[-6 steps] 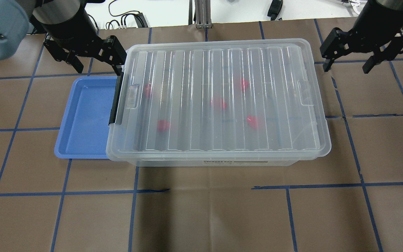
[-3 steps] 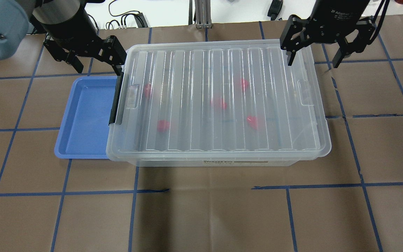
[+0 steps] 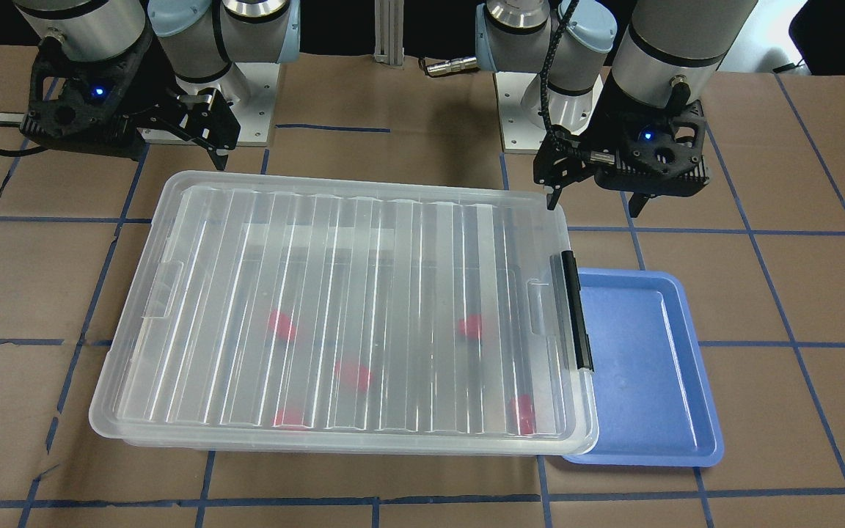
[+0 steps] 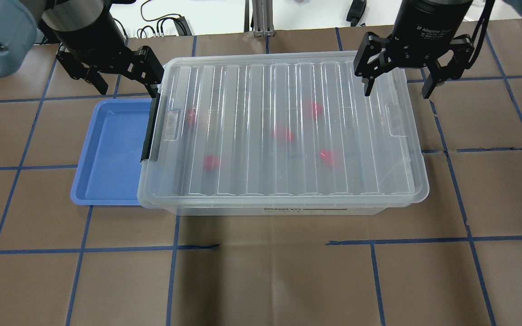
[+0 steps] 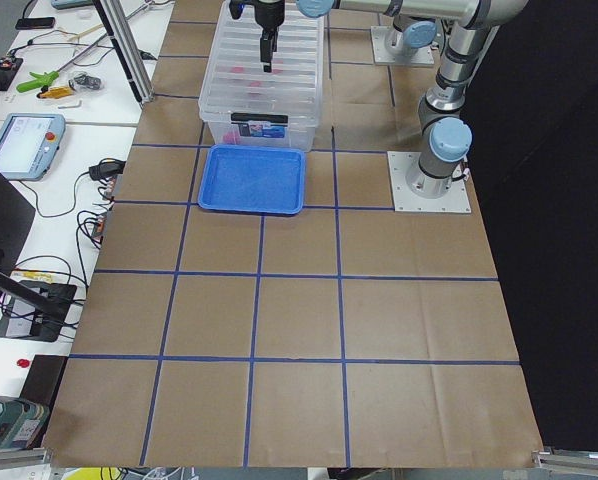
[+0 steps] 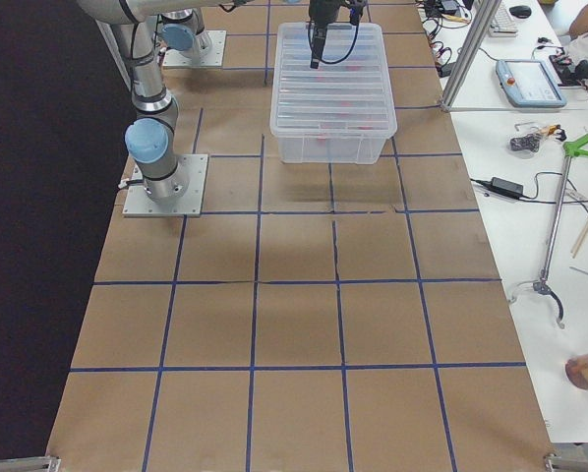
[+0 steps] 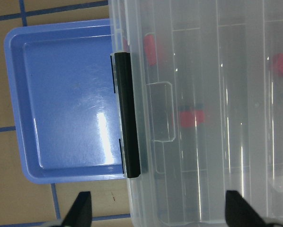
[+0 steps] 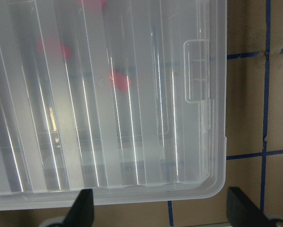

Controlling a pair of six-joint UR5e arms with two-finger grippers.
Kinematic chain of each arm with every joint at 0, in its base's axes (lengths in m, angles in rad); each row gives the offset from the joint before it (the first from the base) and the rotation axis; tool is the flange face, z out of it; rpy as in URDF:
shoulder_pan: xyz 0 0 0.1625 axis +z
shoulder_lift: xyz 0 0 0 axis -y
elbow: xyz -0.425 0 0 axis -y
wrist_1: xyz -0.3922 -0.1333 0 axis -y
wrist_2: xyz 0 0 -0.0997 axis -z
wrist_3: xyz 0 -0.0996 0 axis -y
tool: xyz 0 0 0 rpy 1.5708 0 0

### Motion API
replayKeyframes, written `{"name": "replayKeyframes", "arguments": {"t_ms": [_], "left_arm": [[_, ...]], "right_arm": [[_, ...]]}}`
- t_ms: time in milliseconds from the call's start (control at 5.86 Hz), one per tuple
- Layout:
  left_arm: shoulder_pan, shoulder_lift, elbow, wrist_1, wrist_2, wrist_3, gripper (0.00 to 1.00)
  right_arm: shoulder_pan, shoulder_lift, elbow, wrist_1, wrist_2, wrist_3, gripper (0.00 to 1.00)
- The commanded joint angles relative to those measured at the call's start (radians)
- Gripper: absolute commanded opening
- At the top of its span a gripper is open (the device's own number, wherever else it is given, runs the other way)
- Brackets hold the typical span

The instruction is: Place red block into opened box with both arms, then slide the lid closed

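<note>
The clear box (image 4: 288, 209) stands mid-table with the ridged lid (image 4: 283, 127) lying over its whole top. Five red blocks show blurred through the lid, and some of them appear in the left wrist view. A black latch (image 4: 150, 131) sits at the box's left short end. My left gripper (image 4: 127, 86) is open and empty, hovering by the far left corner near the latch. My right gripper (image 4: 396, 90) is open, its fingers straddling the lid's far right corner (image 8: 212, 179) from above.
A blue tray (image 4: 111, 149) lies against the box's left end, partly under its rim, with nothing in it. Brown paper with blue tape lines covers the table. Both arm bases (image 3: 246, 125) stand behind the box. Cables and a post lie past the far edge.
My right gripper has swung left from beside the box to above the lid's far right corner, still open. The left arm, box, lid and blocks have not moved.
</note>
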Motion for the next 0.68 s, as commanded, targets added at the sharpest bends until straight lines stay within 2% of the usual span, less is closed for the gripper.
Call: {"name": "replayKeyframes", "arguments": {"t_ms": [0, 512], "left_arm": [[0.0, 0.0, 0.0, 0.0, 0.0, 0.0, 0.98], [0.0, 0.002, -0.002, 0.0, 0.0, 0.0, 0.98]], "right_arm": [[0.002, -0.011, 0.023, -0.043, -0.012, 0.002, 1.0], [0.002, -0.009, 0.023, -0.05, -0.012, -0.001, 1.0]]}}
